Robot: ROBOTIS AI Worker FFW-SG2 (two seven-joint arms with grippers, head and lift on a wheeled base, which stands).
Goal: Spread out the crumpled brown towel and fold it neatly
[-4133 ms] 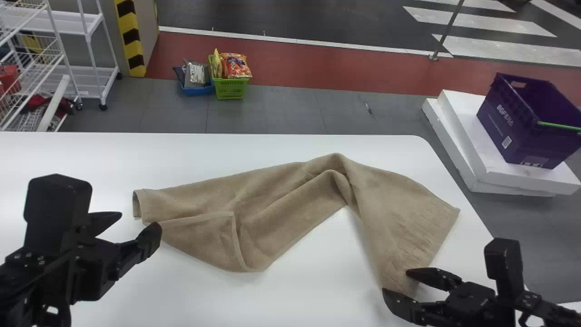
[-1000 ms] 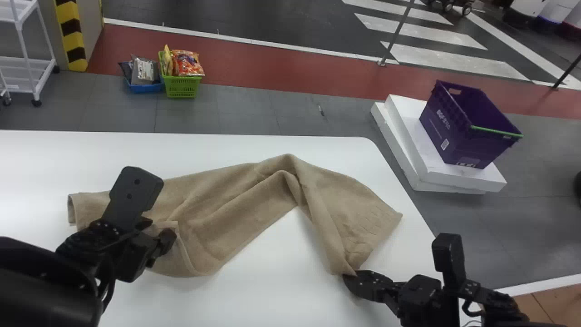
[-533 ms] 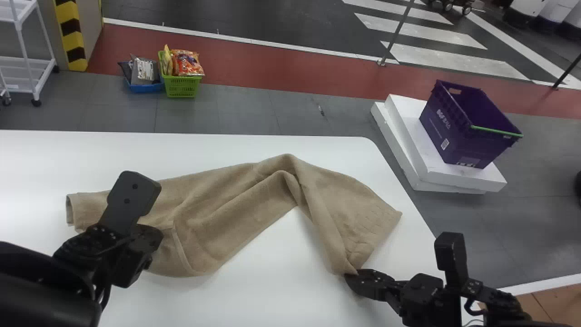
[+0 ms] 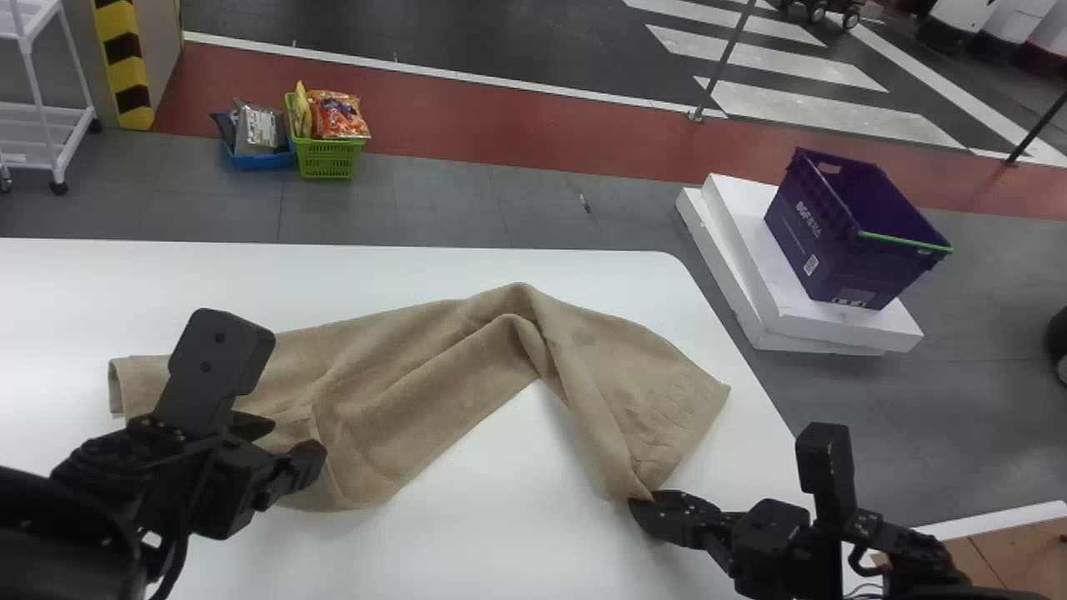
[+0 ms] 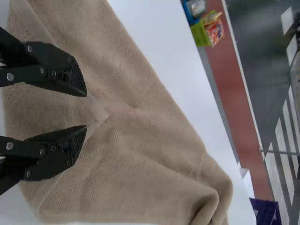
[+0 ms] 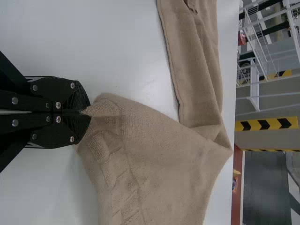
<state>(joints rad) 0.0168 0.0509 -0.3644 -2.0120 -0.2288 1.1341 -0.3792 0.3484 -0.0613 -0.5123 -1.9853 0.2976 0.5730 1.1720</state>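
The brown towel (image 4: 417,375) lies bent and wrinkled across the white table (image 4: 467,533), its middle bunched toward the far edge. Over its left end, at a turned-over corner, is my left gripper (image 4: 288,446); in the left wrist view, the left gripper (image 5: 84,111) stands open, with the hemmed corner of the towel (image 5: 140,140) between and beyond its fingers. At the near right corner of the cloth is my right gripper (image 4: 642,504). The right wrist view has the right gripper (image 6: 86,112) shut on that corner of the towel (image 6: 159,150).
Beyond the table, a blue basket (image 4: 260,158) and a green basket (image 4: 327,158) of packets stand on the floor. A purple crate (image 4: 850,233) rests on white slabs (image 4: 842,327) past the table's right edge. A white cart (image 4: 50,137) is at the far left.
The head view has swung right. My left gripper has come in over the towel's left end, then opened again within the last half second. My right gripper has closed on the near right corner.
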